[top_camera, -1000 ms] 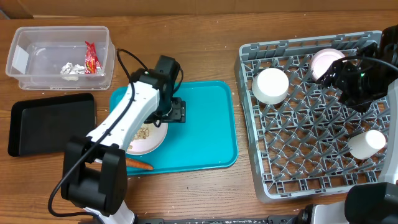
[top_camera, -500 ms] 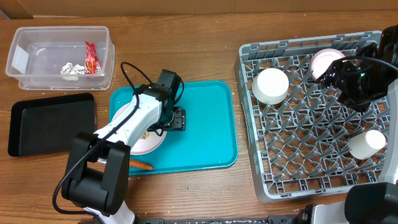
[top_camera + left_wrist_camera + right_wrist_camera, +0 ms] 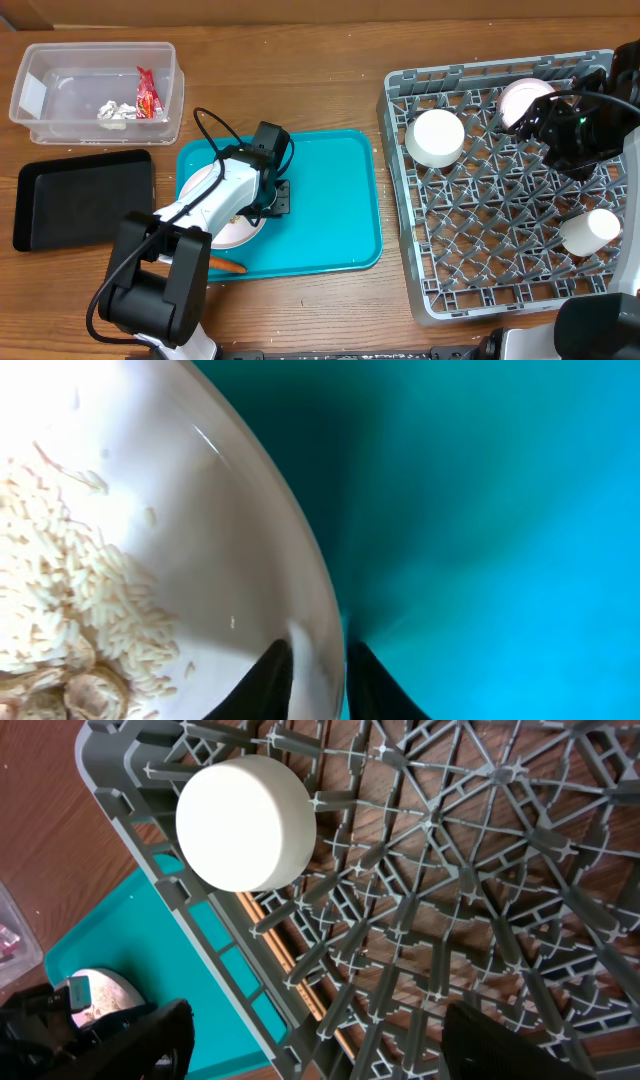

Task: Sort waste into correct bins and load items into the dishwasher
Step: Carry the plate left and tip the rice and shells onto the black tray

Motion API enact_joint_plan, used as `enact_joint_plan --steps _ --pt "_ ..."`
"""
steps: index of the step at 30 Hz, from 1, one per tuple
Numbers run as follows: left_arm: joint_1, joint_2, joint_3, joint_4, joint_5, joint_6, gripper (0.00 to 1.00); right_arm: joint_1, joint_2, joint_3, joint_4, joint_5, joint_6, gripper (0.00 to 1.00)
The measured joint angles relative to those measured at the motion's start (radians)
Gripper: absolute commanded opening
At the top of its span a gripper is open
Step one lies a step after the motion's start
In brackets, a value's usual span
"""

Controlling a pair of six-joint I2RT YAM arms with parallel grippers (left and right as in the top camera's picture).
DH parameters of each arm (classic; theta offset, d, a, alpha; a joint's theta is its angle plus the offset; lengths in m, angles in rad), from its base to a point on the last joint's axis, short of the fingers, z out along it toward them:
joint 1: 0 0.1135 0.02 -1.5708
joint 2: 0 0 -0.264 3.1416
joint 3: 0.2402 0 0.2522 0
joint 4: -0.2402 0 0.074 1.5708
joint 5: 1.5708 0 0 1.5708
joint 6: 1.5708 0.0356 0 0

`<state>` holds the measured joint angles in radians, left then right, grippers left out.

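A round white plate (image 3: 222, 222) with rice (image 3: 85, 595) and beige scraps (image 3: 92, 692) lies on the teal tray (image 3: 330, 210). My left gripper (image 3: 270, 198) (image 3: 318, 652) is shut on the plate's (image 3: 210, 550) right rim, one finger inside and one outside. An orange carrot (image 3: 226, 265) lies at the teal tray's front edge. The clear tub (image 3: 60, 85) holds a red wrapper (image 3: 148, 92) and a white tissue (image 3: 116, 110). The grey rack (image 3: 480, 260) carries two bowls (image 3: 435, 137) (image 3: 525, 98) and a cup (image 3: 590, 230). My right gripper (image 3: 548, 125) (image 3: 320, 1050) hangs open above the rack (image 3: 420, 870).
A shallow black tray (image 3: 85, 197) sits left of the teal tray, below the clear tub. In the right wrist view an upturned bowl (image 3: 245, 820) rests near the rack's corner, and what look like thin wooden chopsticks (image 3: 300, 982) lie along the rack's wall.
My left gripper came down and slightly toward the front onto the plate's rim, and its jaws closed on it. The right arm has not moved.
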<state>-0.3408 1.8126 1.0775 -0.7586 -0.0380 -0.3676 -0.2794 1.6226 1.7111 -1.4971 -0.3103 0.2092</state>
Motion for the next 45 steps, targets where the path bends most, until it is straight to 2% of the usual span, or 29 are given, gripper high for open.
enact_joint_plan --steps 2,3,14,36,41,45 --pt "0.0 0.0 0.0 0.0 -0.01 0.0 0.11 0.0 0.0 0.0 -0.005 0.0 0.0 0.81" --pt "0.0 0.0 -0.002 0.001 -0.013 0.0 0.04 0.0 0.0 0.0 -0.006 0.0 -0.001 0.81" --pt "-0.006 -0.011 0.007 -0.041 -0.08 0.006 0.04 0.0 0.0 0.0 -0.007 0.0 0.0 0.81" --pt "-0.006 -0.006 0.445 -0.549 -0.132 0.006 0.04 0.0 0.0 0.0 -0.006 0.0 0.0 0.81" --pt "0.006 -0.006 0.507 -0.607 -0.165 0.007 0.04 0.0 0.0 0.0 -0.006 0.0 0.0 0.81" --pt "0.064 -0.006 0.526 -0.631 -0.176 0.007 0.04 0.0 0.0 0.0 -0.006 0.0 0.0 0.81"
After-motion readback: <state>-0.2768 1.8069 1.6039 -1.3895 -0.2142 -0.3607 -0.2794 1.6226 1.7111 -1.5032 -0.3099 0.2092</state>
